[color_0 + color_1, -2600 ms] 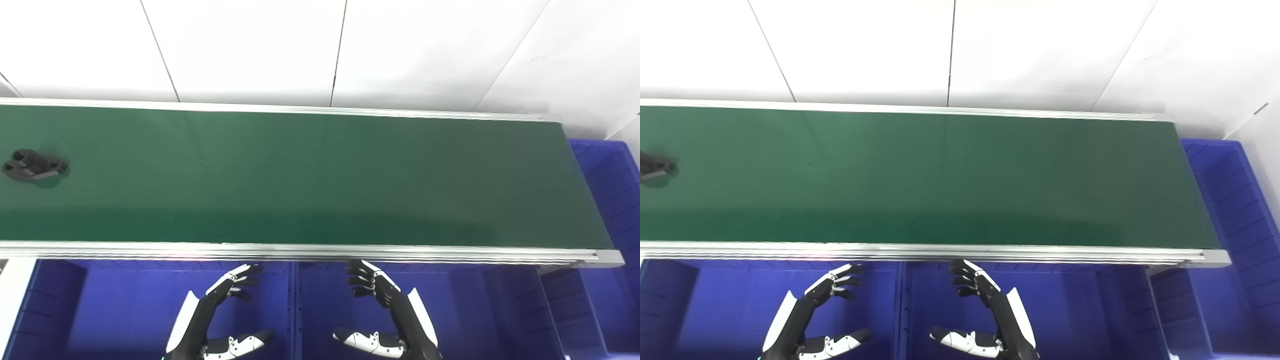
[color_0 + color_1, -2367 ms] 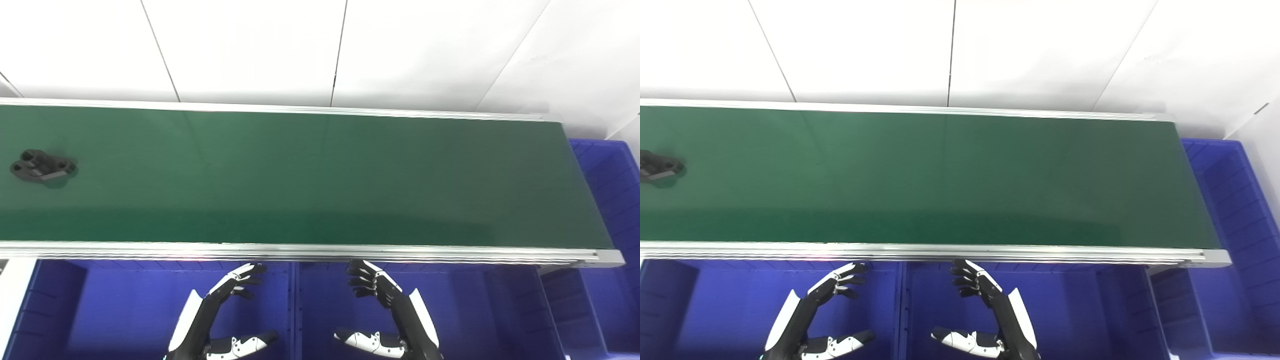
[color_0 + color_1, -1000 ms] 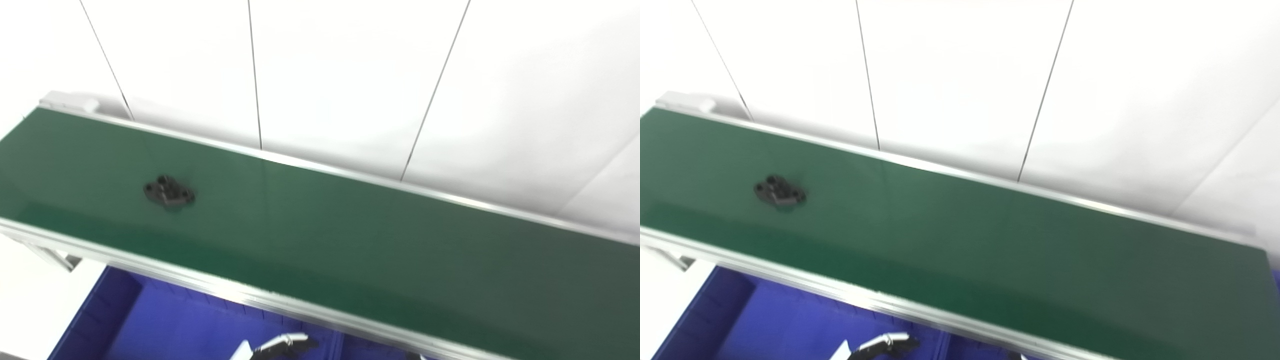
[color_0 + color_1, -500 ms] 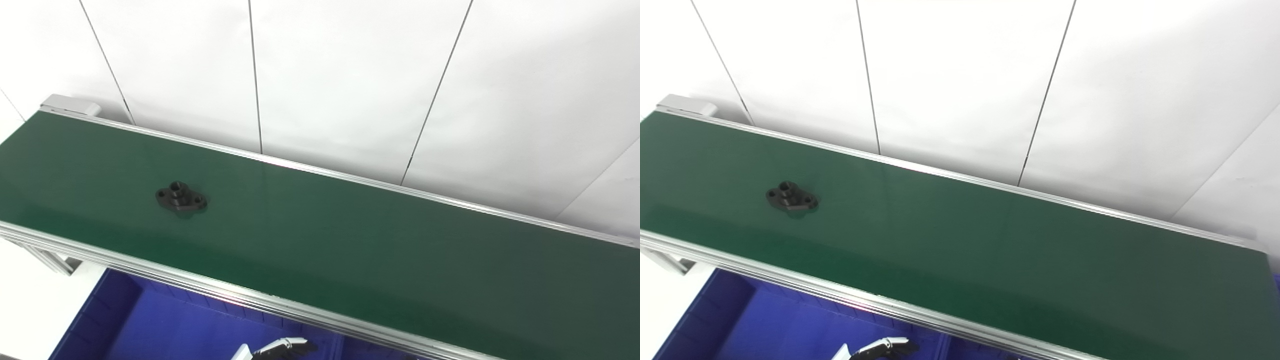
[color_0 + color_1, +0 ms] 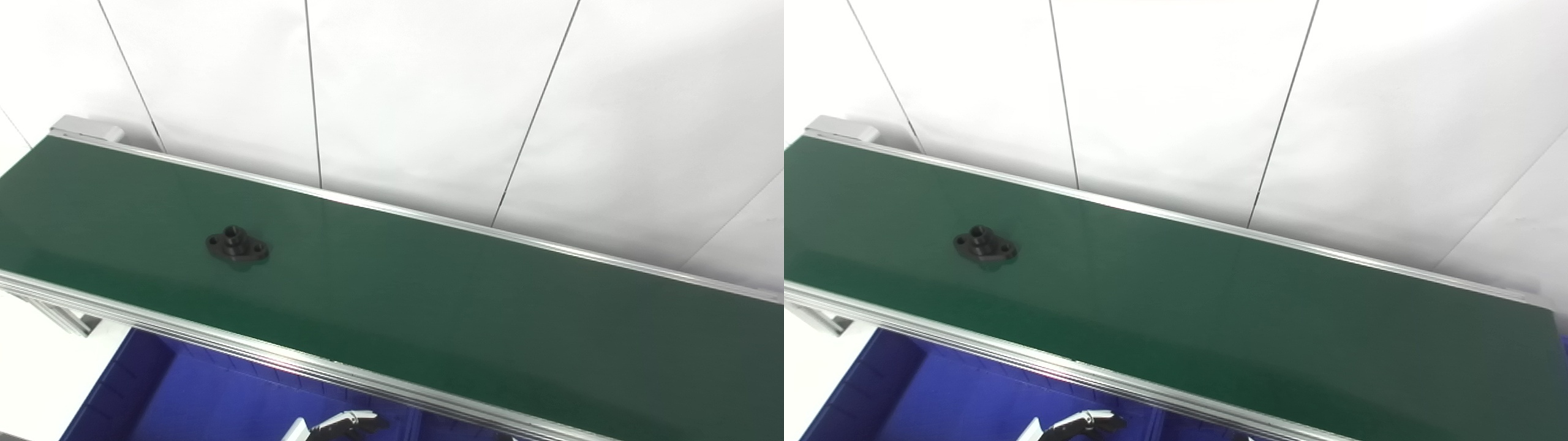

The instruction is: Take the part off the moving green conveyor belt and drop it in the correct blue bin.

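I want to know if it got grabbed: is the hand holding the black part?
No, the black part lies alone on the green belt, far from the left hand.

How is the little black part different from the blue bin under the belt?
The black part is small and dark; the blue bin is big and bright blue. The part lies on top of the green belt; the bin sits below its near edge. The part has round holes; the bin is an open box.

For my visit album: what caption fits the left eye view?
Black flanged part rides the green conveyor belt above a blue bin, left hand waiting below.
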